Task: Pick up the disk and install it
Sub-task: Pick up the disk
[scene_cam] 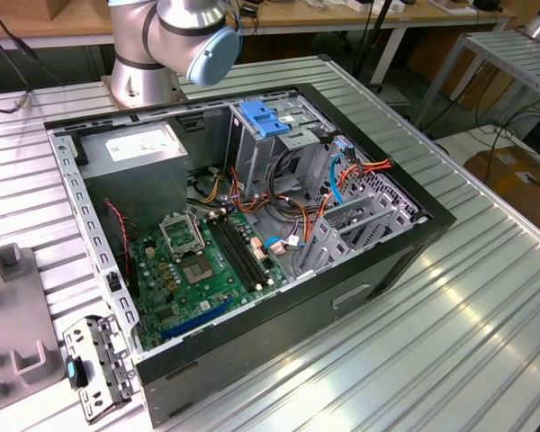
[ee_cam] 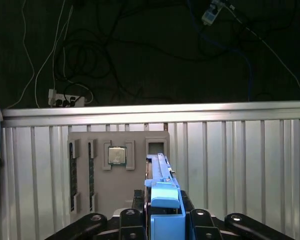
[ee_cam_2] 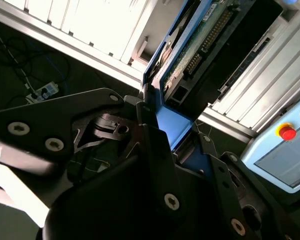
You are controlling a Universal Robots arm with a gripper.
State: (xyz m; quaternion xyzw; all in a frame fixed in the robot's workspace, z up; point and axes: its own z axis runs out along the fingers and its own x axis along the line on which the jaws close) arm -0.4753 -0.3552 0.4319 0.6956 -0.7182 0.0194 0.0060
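In the first wrist view the gripper [ee_cam: 165, 222] is closed on the disk [ee_cam: 160, 170] — its dark fingers [ee_cam: 132, 220] bear on the blue side rails from either side. The drive stands edge-on between them, jutting out past the fingertips. In the second wrist view the disk's green circuit board [ee_cam_2: 196, 46] shows beyond the black finger links; how deep the grip reaches is hard to judge there. Beyond the gripper's tips lies the ribbed aluminium table [ee_cam: 240, 165] — on it a grey holder tray [ee_cam: 102, 200] carrying a processor chip [ee_cam: 117, 155].
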